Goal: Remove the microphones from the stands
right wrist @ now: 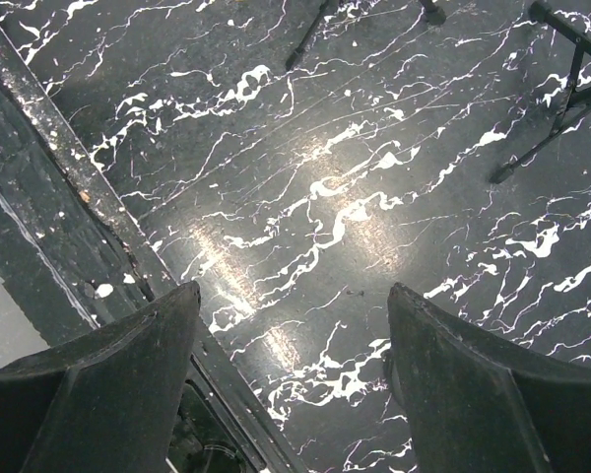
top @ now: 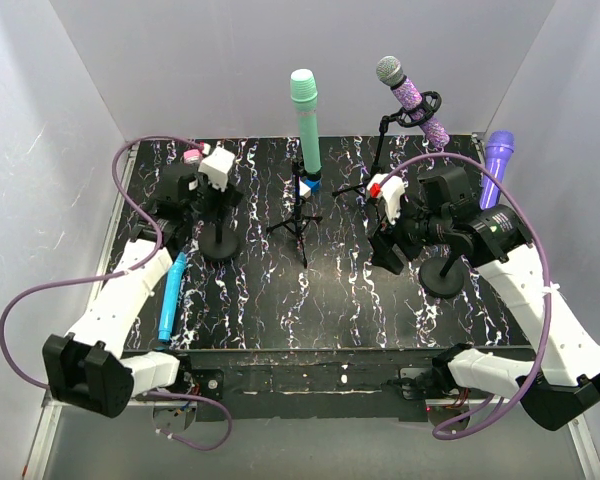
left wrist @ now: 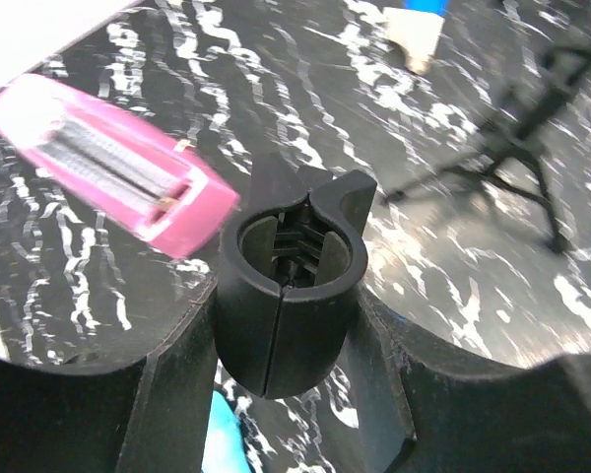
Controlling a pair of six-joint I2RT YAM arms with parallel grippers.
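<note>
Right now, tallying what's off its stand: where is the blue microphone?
Top view: the blue microphone lies flat on the table at left, alongside the left arm, near the round stand base.

Glossy black white-veined tabletop (right wrist: 325, 217); matt black plastic clip (left wrist: 288, 305); shiny pink plastic microphone (left wrist: 197, 212), silvery metallic grille

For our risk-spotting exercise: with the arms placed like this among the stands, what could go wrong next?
The left end effector clamps the empty clip; pulling could topple its round-base stand onto the pink microphone. The open right end effector hangs near the violet microphone and might knock it over.
</note>
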